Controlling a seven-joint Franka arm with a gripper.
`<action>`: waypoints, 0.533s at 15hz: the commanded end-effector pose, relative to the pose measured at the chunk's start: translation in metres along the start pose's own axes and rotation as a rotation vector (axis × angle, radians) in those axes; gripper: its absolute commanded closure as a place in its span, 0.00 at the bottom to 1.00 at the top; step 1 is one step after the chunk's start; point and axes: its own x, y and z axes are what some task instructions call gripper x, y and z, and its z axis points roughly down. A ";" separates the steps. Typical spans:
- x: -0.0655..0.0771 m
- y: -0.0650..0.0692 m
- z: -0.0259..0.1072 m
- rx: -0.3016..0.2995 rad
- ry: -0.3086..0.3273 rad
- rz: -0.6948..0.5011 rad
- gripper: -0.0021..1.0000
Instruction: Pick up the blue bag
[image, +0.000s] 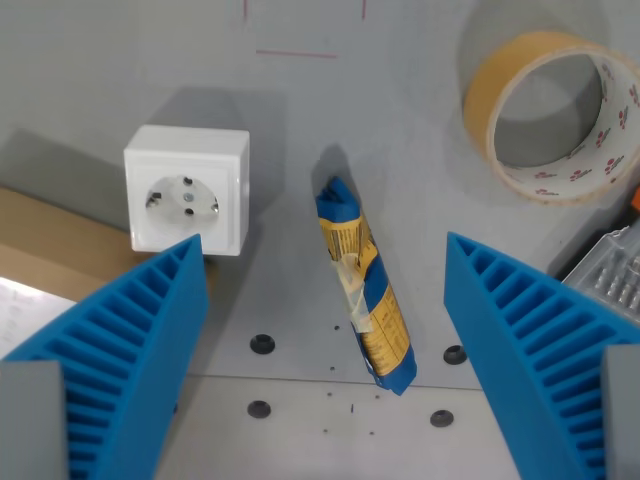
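Note:
A narrow blue and yellow bag (362, 287) lies flat on the grey table, running from upper left to lower right in the wrist view. My gripper (325, 260) hangs above it, open, with one ribbed blue finger (130, 350) at the wrist view's left and the other finger (535, 340) at the right. The bag lies between the two fingers, closer to the right one, and nothing touches it.
A white socket box (188, 203) stands left of the bag. A roll of tan tape (555, 110) lies at the upper right. A clear plastic item (612, 270) sits at the right edge. A brown board (40, 240) and paper lie at the left. Screw holes (262, 344) dot the table.

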 end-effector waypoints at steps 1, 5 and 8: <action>-0.013 0.005 0.011 -0.011 0.109 -0.090 0.00; -0.022 0.007 0.021 -0.022 0.125 -0.131 0.00; -0.030 0.008 0.029 -0.029 0.134 -0.165 0.00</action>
